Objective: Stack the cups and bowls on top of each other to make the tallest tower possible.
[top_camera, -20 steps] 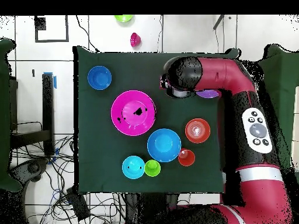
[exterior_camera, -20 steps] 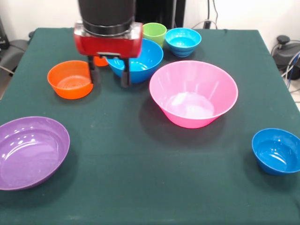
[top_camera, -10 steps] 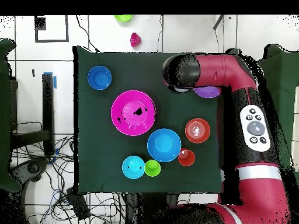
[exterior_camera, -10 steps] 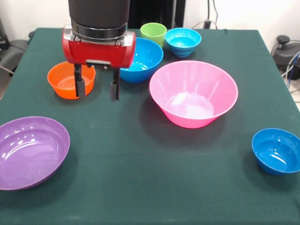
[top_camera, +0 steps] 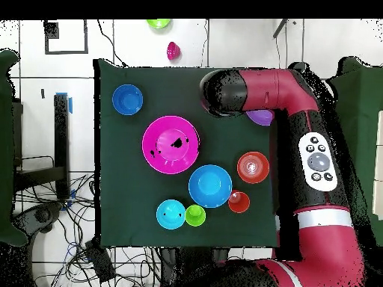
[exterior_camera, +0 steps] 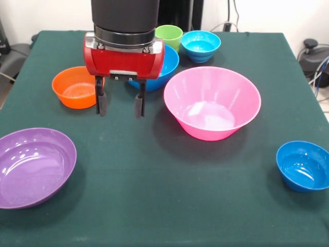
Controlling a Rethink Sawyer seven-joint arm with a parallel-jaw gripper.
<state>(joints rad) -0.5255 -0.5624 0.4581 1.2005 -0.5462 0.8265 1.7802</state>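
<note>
Nearest the front camera, at the counter's two front corners, a wide purple bowl is sitting at one side and a small dark blue bowl at the other, both upright and empty. Farther back, the huge pink bowl is standing near the middle, well apart from those two. Beside it, the end effector is hanging over bare green cloth with its two dark fingers spread apart and gripping nothing. Behind the fingers, the orange bowl is resting to one side, and the large blue bowl is showing partly behind the red wrist housing. At the far edge, the light green cup and a small light blue bowl are standing just beside each other. From above, the arm is reaching across and covering most of the purple bowl, and a small red piece is sitting just beside the large blue bowl. Nothing is stacked; every piece is sitting singly on the counter.
</note>
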